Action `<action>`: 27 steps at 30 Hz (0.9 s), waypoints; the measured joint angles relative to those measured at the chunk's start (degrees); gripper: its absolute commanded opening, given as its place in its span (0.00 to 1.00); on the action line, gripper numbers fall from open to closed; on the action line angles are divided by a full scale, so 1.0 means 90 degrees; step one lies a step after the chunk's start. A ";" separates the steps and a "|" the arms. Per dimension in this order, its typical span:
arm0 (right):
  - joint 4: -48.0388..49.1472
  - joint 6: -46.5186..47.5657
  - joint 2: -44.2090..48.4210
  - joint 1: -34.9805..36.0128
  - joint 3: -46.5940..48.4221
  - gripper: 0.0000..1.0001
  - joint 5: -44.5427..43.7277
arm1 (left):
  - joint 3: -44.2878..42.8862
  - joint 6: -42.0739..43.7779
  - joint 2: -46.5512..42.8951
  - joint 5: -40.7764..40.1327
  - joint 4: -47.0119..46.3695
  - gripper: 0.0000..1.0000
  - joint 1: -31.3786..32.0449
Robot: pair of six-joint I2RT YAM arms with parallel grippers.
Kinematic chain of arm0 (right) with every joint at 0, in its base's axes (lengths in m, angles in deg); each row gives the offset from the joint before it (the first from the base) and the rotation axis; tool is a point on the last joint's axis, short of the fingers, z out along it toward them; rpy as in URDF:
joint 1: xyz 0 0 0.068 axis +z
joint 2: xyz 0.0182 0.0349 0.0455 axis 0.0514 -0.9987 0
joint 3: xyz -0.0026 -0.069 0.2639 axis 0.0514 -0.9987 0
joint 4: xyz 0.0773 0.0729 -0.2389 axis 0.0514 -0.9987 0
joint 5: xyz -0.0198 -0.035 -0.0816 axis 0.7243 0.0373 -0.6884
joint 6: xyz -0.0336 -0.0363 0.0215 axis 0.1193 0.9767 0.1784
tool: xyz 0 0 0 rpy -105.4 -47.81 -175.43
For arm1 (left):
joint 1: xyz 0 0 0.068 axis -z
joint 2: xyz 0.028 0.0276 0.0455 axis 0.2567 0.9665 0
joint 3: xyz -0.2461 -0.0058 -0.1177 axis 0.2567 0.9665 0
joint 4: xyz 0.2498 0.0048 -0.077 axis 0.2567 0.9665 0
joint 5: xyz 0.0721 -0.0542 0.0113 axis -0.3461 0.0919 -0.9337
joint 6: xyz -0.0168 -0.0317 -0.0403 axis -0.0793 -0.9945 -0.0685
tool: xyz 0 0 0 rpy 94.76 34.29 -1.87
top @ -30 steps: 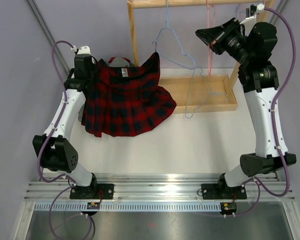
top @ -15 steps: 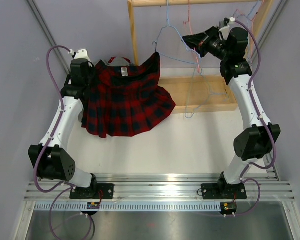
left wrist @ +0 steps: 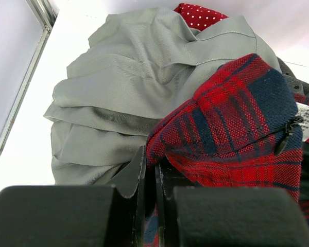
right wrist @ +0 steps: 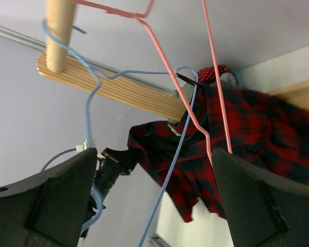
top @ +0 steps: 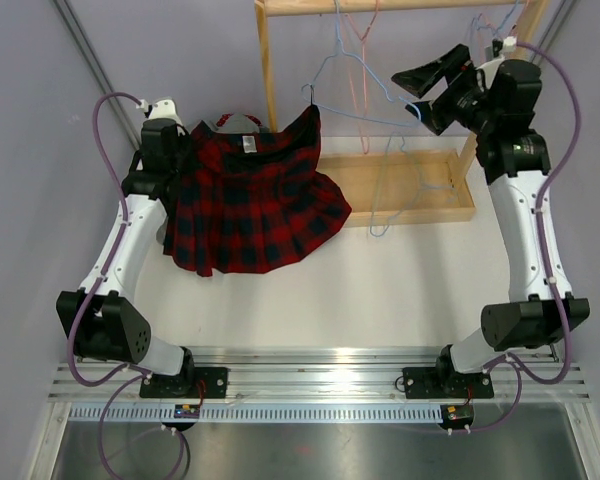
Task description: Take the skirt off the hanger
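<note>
Currently: skirt pinched by L arm, R fingers spread by the hangers

Wooden rack [top: 266, 80] stands beyond both grippers. Its base frame [top: 420, 213] sits on the table below the R gripper [top: 428, 76]. Grey garment [left wrist: 144, 82] lies bunched just under and ahead of the L gripper [left wrist: 150, 167], w/ a red dotted cloth [left wrist: 200, 14] peeking past its far edge. Blue hanger [right wrist: 178, 134] and pink hanger [right wrist: 165, 62] hang off the rack's rod [right wrist: 59, 31]. Their wires cross the R wrist view btwn the two fingers and stand btwn R gripper and the skirt.

Skirt [top: 248, 205] is red/navy plaid. One waist corner is at the L fingers and the rest drapes down and to the right of them. The opposite corner is raised by a dark clip [top: 311, 95] near the rack post; cannot tell if it is clipped on.

L fingers [left wrist: 139, 172] are clenched almost together w/ a fold of plaid btwn them, zip just to their right. R fingers [right wrist: 51, 200] are spread wide w/ nothing gripped; cannot tell whether either touches a wire.

White table [top: 400, 290], lilac walls [top: 190, 50], metal rail [top: 320, 385] along the near edge under the arm bases.
</note>
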 measured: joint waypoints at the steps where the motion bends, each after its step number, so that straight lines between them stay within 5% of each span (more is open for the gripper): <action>1: -0.0316 0.0287 0.0104 -0.0022 0.0233 0.99 -0.0228 | 0.0039 0.0000 -0.0024 0.0002 -0.0029 0.00 0.0000; 9: -0.1358 0.1724 0.0631 -0.0027 0.1807 1.00 -0.1229 | 0.0126 -0.0002 -0.0126 0.0114 -0.0051 0.00 0.0000; 18: -0.1542 0.1773 -0.1088 -0.0027 0.3784 0.99 -0.0423 | 0.0204 -0.0007 -0.0153 0.0182 -0.0085 0.00 0.0000; 27: -0.1681 0.1411 -0.2154 -0.0012 0.3725 0.75 0.0219 | 0.0206 -0.0007 -0.0223 0.0228 -0.0083 0.00 0.0022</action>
